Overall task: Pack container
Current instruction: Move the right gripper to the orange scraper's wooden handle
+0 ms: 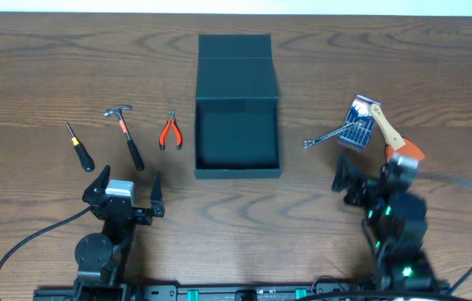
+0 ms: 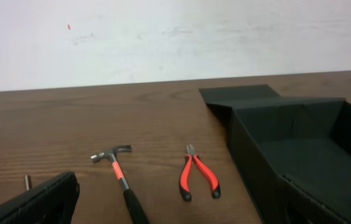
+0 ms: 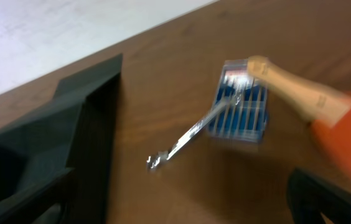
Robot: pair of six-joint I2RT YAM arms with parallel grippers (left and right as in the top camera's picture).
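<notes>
One wooden table (image 1: 52,58), open container (image 1: 238,174) (white wall (image 2: 163,37))

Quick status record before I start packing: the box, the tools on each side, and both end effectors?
container: open, lid flap folded back, nothing visible inside
left of it: screwdriver, hammer, pliers, lying apart
right of it: wrench, blue case, wooden-handled tool, clustered and overlapping
left end effector: open, holding nothing
right end effector: open, holding nothing
</notes>
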